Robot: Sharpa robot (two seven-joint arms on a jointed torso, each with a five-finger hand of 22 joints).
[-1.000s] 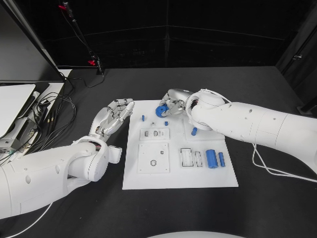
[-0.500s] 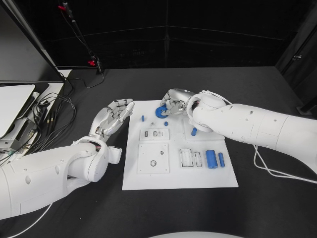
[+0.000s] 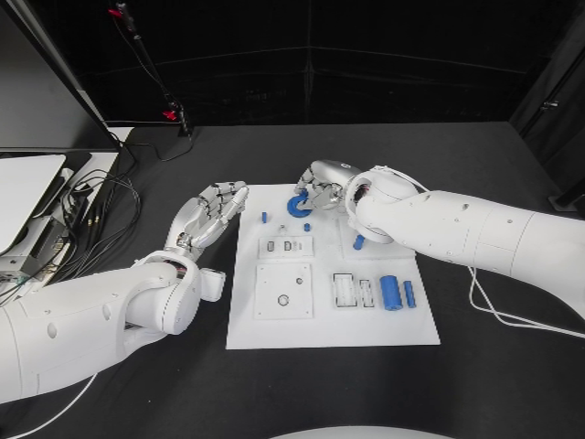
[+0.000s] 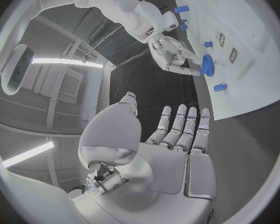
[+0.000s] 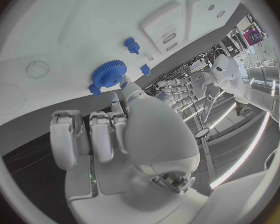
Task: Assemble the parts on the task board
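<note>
The right hand [image 3: 322, 189] is at the far edge of the task board [image 3: 332, 329], and its fingers pinch a blue gear [image 3: 298, 205]. The gear is held flat, just over the board's far end, maybe touching it; this is hard to tell. It is likely held this way so it can be put on its spot. The left hand [image 3: 214, 212] lies flat with fingers spread beside the board's left edge, holding nothing, out of the way. Other blue parts [image 3: 390, 293] lie near the board's right edge.
</note>
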